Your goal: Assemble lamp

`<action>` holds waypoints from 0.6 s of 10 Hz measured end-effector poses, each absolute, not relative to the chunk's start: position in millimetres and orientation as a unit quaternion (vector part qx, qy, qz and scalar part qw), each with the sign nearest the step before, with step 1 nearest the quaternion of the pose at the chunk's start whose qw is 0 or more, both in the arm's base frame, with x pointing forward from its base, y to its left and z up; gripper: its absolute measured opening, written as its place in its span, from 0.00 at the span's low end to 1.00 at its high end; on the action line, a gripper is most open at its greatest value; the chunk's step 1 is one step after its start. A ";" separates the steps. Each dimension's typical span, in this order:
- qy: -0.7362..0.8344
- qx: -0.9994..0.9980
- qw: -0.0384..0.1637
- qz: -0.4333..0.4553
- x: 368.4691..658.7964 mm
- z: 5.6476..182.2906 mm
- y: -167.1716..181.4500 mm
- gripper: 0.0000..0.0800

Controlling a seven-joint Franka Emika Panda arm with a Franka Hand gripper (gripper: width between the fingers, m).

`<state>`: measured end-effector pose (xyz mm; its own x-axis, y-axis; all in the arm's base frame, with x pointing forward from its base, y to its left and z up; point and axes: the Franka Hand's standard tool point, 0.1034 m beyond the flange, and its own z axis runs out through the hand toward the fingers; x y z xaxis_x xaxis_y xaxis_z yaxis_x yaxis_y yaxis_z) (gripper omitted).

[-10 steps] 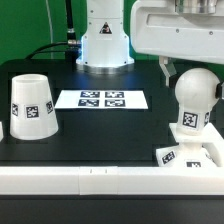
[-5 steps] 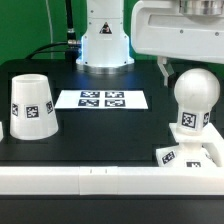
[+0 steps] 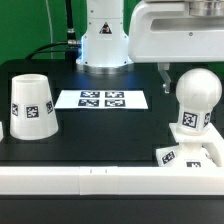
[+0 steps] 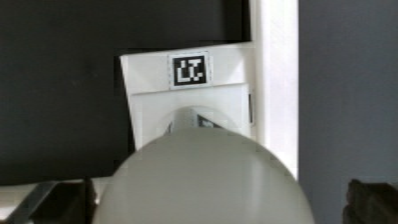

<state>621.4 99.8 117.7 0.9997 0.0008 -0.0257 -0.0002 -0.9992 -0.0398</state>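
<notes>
Exterior view: against the frame half a second back, the white wrist housing overhead has turned, and its lower edge sits about where it did; shade, marker board, bulb and base have not moved. The arm comes in from the top edge on the exterior view's right, hanging over the bulb [image 3: 196, 100] — only one dark finger [image 3: 165, 71] shows below the housing, just beside the bulb's upper side toward the exterior view's left, and I cannot tell whether it touches. The gripper's other finger is out of sight, so whether the fingers are apart or closed cannot be read here. The bulb stands upright, neck down, on the base [image 3: 187, 155] at the table's [image 3: 100, 130] front corner on the exterior view's right, a tag on its neck. The shade [image 3: 32, 104] stands well apart at the exterior view's left, wide end down, tag facing the camera. The marker board [image 3: 101, 99] lies flat between them, further back, in front of the arm's pedestal [image 3: 104, 45]. Wrist view: looking straight down — the bulb's [image 4: 199, 180] rounded top fills the near field, blurred, with the base [image 4: 192, 85] beyond it showing one tag, against the dark table [image 4: 71, 90]. Dark shapes sit at the two frame corners beside the bulb, too cropped to tell finger spacing.
</notes>
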 end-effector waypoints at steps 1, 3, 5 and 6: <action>-0.042 -0.999 0.021 0.017 622.3 118.8 99.8 0.87; -0.095 -0.995 0.021 0.015 622.7 118.5 98.6 0.87; -0.153 -0.988 0.021 0.014 623.3 118.9 97.2 0.87; -0.192 -0.981 0.019 0.012 624.9 120.2 95.9 0.87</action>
